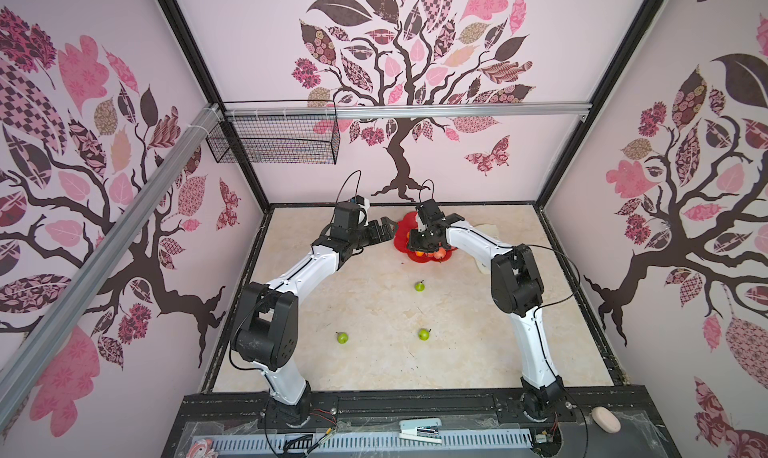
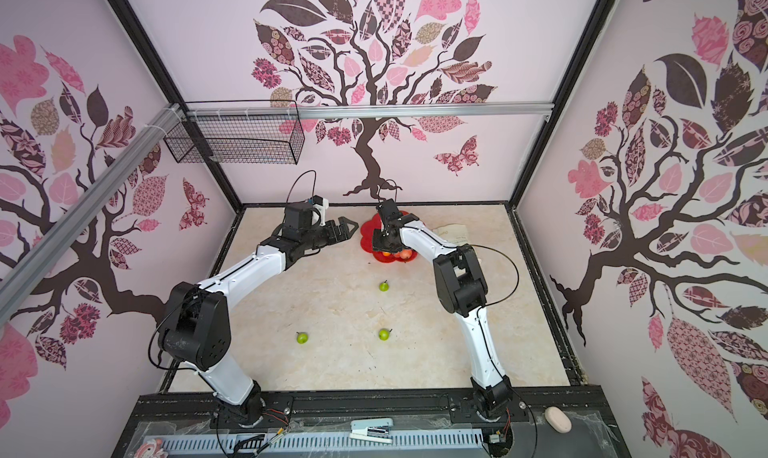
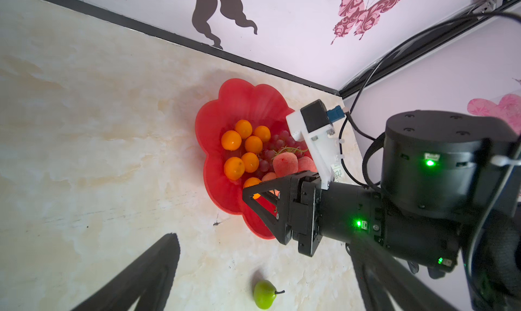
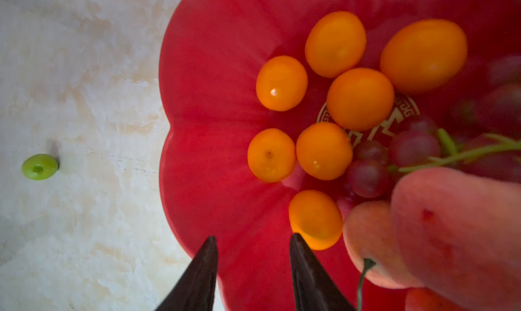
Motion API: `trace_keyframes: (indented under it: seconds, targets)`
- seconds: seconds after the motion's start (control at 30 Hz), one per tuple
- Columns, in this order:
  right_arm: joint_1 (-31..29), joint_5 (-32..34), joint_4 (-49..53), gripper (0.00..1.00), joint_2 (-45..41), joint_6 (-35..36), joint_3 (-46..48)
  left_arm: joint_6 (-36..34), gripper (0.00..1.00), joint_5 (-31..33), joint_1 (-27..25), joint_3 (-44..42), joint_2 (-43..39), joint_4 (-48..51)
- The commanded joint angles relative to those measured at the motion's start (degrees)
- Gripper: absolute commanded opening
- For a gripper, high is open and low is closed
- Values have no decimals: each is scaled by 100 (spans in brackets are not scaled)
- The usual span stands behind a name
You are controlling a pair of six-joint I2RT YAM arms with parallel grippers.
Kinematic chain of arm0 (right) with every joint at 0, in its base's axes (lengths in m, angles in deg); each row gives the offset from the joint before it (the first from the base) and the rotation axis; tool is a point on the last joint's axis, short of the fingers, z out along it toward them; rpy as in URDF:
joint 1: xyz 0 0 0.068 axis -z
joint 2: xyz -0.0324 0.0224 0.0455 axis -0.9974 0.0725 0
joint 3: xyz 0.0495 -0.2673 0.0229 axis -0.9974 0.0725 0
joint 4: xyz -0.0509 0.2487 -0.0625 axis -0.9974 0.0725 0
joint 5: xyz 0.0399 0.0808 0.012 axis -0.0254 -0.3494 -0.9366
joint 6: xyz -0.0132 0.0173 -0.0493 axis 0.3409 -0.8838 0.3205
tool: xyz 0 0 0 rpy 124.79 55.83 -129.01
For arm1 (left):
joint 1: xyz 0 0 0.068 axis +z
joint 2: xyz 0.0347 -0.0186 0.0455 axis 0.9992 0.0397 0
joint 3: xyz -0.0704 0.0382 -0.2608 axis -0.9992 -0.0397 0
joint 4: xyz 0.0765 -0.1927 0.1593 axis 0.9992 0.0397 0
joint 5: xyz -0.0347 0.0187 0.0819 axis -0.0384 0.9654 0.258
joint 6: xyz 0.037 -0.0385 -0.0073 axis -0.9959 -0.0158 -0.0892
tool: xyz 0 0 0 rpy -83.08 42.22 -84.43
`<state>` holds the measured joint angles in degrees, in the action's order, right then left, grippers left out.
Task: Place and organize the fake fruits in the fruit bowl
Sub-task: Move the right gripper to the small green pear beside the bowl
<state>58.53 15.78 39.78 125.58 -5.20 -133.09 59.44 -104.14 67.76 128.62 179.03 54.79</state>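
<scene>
Right claw (image 4: 253, 236) hung over bowl (image 4: 203, 98), apart, empty.
Left claw (image 1: 384, 229) stood wide apart beside bowl; three green fruits (image 1: 420, 286) lay on worktop (image 1: 374, 310).

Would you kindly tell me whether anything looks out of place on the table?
Three green fruits lie loose on the table, outside the fruit bowl: one near it, two farther away. Nothing looks spilled or damaged.

The right arm (image 1: 469, 238) hides most of the fruit bowl (image 1: 402, 233) in both top views.
</scene>
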Motion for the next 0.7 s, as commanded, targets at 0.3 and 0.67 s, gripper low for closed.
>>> trace_keyframes:
  seconds: [0.3,0.67]
  targets:
    - [10,273,-502,46,-2115,60,1939,-588,98,236,-279,-303,-747,162]
    - [-14,-194,-940,46,-3089,-265,3634,-655,98,-59,-770,-936,-1253,483]
